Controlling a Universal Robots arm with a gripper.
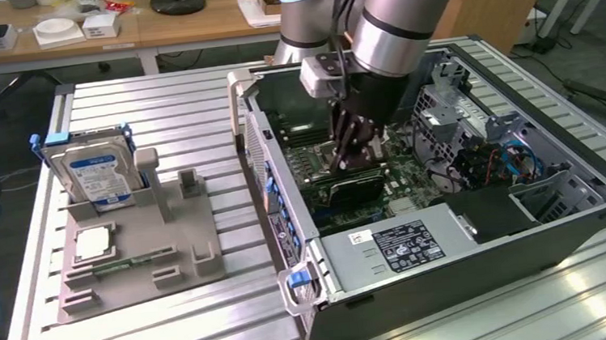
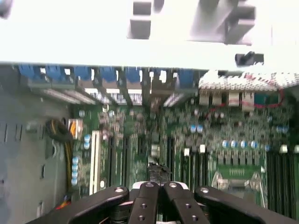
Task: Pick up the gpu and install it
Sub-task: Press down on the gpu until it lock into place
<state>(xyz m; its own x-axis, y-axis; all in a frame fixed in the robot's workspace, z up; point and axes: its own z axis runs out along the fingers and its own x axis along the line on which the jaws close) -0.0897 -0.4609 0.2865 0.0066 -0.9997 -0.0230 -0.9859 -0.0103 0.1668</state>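
Green motherboard [image 2: 140, 135] with blue slot clips; black metal pincer [image 1: 353, 163]; dark flat gpu card [image 1: 350, 186]; black computer case [image 1: 473, 262] with white-and-black label; silver hard drive [image 1: 95, 174] with blue-white label; grey moulded tray [image 1: 180, 253]; ribbed silver table [image 1: 164, 327].

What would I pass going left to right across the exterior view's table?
Hard drive standing in the grey holder tray → open computer case with the gripper down over the gpu → blue cables inside the case.
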